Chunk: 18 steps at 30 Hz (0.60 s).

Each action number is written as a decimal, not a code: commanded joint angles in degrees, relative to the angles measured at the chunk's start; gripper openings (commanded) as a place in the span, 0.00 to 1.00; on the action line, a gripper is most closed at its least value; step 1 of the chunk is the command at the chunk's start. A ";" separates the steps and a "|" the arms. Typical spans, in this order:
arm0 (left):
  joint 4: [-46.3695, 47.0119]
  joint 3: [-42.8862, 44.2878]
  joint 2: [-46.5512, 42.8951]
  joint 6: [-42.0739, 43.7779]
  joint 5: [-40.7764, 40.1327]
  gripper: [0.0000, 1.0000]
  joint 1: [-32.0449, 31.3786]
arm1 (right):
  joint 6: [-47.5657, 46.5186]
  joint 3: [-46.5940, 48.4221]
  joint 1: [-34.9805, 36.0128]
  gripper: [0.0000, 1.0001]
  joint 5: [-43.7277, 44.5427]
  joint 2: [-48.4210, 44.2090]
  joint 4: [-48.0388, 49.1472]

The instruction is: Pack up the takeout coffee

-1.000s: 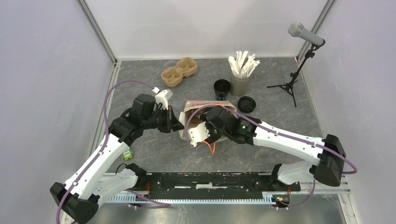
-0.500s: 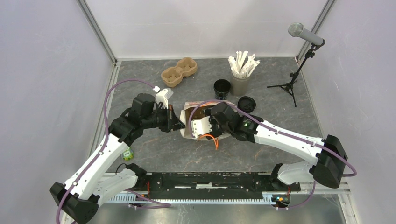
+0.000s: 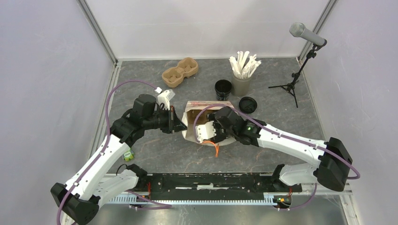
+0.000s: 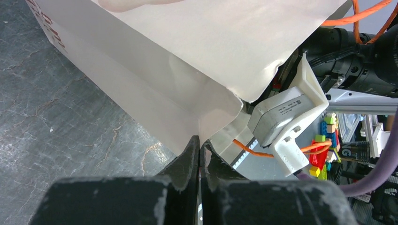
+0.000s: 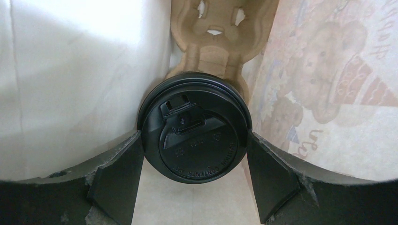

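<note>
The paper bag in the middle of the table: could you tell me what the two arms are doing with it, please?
The left gripper pinches the paper bag by its edge, jaws shut, holding it in place. The right gripper is inside the bag, jaws closed around the lidded takeout coffee, right by a pulp carrier already in there. The cup is not yet released.

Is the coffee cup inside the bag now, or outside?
Inside. Right wrist view shows the lidded cup with bag walls on both sides.
</note>
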 commanded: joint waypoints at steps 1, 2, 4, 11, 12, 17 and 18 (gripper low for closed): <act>2.02 0.16 -0.14 0.98 2.59 0.06 -0.09 | -1.22 -1.81 -0.66 0.60 0.58 -2.56 1.96; 1.91 0.21 -0.01 1.16 2.80 0.06 -0.09 | -1.48 -2.09 -0.77 0.60 0.68 -2.79 2.26; 1.90 0.19 0.17 1.10 3.04 0.06 -0.08 | -1.85 -3.13 -1.05 0.60 0.62 -3.45 3.59; 2.52 0.32 0.79 0.97 4.51 0.06 -0.13 | -3.09 -4.52 -1.69 0.60 -1.07 -3.15 5.29; 2.64 0.27 0.87 0.92 4.63 0.06 -0.10 | -3.33 -4.50 -1.82 0.61 -1.18 -3.05 5.51; 2.72 0.37 1.14 0.70 5.04 0.06 -0.08 | -4.38 -4.19 -2.27 0.61 -1.66 -2.09 6.02; 2.70 0.36 1.14 0.66 4.98 0.06 -0.10 | -4.49 -4.19 -2.33 0.60 -1.74 -1.98 6.21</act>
